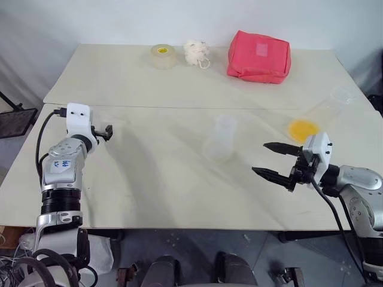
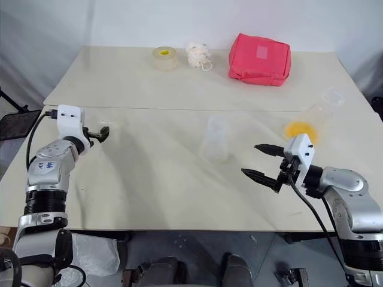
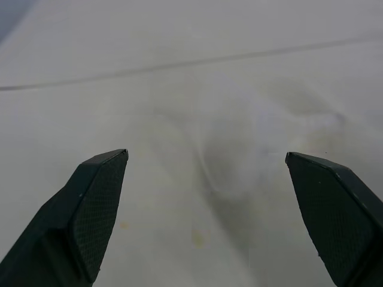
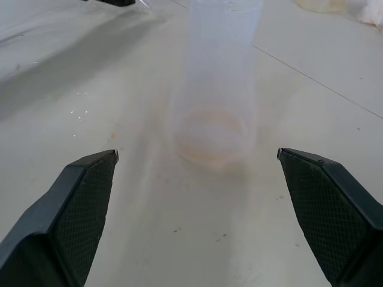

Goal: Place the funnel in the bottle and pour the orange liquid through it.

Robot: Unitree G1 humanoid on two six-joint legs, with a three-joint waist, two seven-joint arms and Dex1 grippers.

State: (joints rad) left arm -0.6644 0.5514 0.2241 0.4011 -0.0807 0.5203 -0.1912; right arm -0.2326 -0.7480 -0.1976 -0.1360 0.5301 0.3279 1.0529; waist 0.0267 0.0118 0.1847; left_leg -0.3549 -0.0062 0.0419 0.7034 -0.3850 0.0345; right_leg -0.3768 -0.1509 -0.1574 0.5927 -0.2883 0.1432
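Both grippers, left [image 1: 108, 132] and right [image 1: 274, 160], gape empty, so the funnel step looks unstarted; next, the funnel, which I cannot pick out, must reach the bottle [image 1: 220, 139] at the right gripper's ten o'clock.

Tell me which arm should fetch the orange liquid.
Right. The right gripper is open and hangs close to the orange liquid. The left gripper is far off, on the other side of the bottle.

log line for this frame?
left gripper: open, empty | right gripper: open, empty | bottle: upright, no funnel | orange liquid: unpoured
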